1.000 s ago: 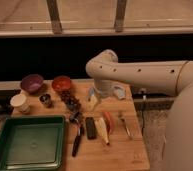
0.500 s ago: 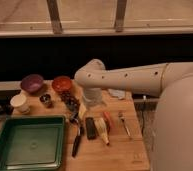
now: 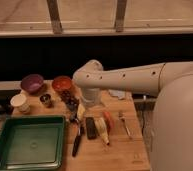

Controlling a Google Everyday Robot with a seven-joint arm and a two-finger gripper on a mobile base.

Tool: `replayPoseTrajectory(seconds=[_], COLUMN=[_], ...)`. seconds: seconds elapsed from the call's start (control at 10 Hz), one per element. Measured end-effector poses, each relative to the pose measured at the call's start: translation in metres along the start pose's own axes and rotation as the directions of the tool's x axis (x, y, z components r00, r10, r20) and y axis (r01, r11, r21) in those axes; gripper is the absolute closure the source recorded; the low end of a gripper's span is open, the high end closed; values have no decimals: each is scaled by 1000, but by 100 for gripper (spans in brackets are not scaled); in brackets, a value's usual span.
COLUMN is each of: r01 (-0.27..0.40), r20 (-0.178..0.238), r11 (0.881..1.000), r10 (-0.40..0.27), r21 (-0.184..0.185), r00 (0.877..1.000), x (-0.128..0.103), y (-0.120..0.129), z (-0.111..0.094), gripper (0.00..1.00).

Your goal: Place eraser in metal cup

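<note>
Arm: your arm (image 3: 125, 77) reaches in from 3 o'clock, bends at a rounded elbow over the middle of the tabletop (image 3: 135, 150), and turns straight down.
Claw: your claw (image 3: 76, 112) hangs well above the board, just below the wrist. Its jaws are spread and hold nothing.
Eraser: the eraser (image 3: 91, 127) is a flat black block lying lengthwise on the tabletop, at 5 o'clock from the claw and near it, not touched.
Metal cup: the metal cup (image 3: 46, 100) is small, dark and shiny. It stands upright at 10 o'clock from the claw.
In the way: a dark clump (image 3: 67, 96) lies between claw and cup; you cannot tell what it is.
Beside the eraser: the knife (image 3: 77, 142) is at its 8 o'clock, a pale item (image 3: 102, 131) and an orange one (image 3: 108, 120) just to its right, and the fork (image 3: 125, 125) farther right.
Behind the cup: purple bowl (image 3: 32, 82) at 11 o'clock, orange bowl (image 3: 62, 82) at 1 o'clock, white cup (image 3: 20, 102) at 9 o'clock.
Front left: green tray (image 3: 5, 150).
</note>
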Motion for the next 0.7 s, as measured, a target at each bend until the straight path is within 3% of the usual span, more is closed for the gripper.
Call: replayPoseTrajectory(seconds=[0.7], r01=[0], r20=[-1], r11=[1000], r10=[0], r21=[0], r00=[1000], x=[0], y=[0], z=[0], gripper=[21])
